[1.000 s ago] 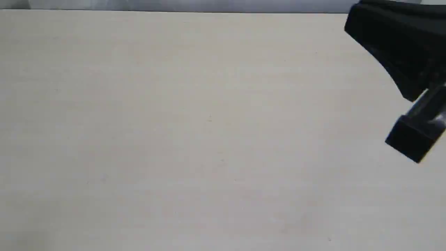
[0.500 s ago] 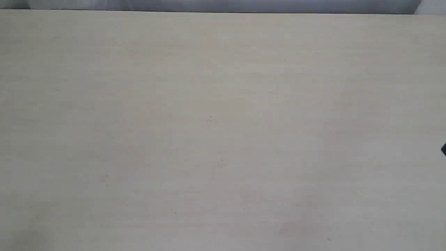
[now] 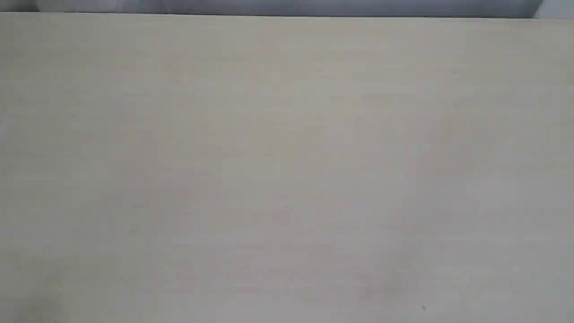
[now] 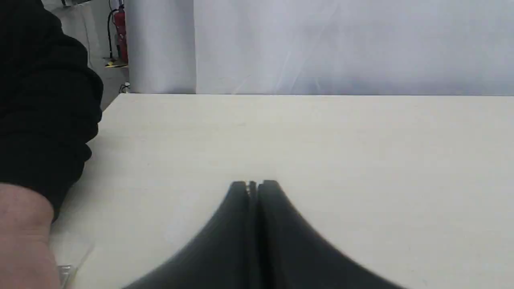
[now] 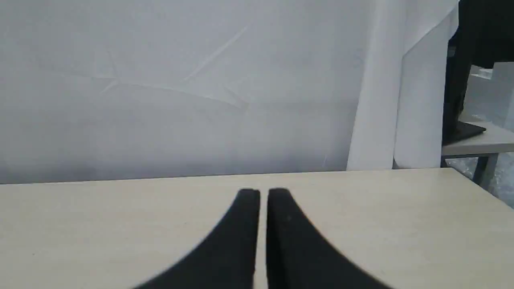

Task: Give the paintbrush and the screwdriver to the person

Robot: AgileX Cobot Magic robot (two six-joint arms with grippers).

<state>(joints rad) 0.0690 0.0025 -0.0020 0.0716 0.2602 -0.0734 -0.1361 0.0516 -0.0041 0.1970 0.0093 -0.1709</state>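
Table [image 4: 361,140] with person [image 4: 24,237] near closed left hand [image 4: 253,185]

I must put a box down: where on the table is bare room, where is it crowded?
The table is bare across the exterior view, to its far edge. Crowded only beside the left gripper: the person's arm.
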